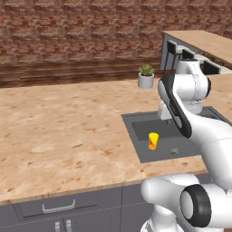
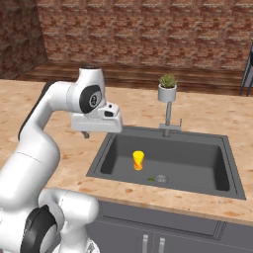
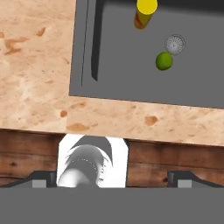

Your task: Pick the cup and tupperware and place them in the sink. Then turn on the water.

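The yellow cup (image 1: pixel 153 141) (image 2: pixel 138 160) (image 3: pixel 144 12) with its red-orange band stands upright on the floor of the dark grey sink (image 1: pixel 134 131) (image 2: pixel 105 154) (image 3: pixel 127 70), left of the drain. My gripper (image 2: pixel 96 132) (image 3: pixel 113 179) hangs open and empty over the counter strip in front of the sink, near the sink's front left corner, well above the cup and to its left. The grey faucet (image 2: pixel 169 121) rises behind the basin. The tupperware and the water are out of view.
A small green round thing (image 3: pixel 163 61) (image 2: pixel 152 179) lies by the drain (image 3: pixel 175 43). A potted plant (image 1: pixel 146 77) (image 2: pixel 167 89) stands behind the sink. Wood-look counter (image 1: pixel 63 127) stretches left. Dark chairs (image 1: pixel 179 54) stand at a raised counter at the far right.
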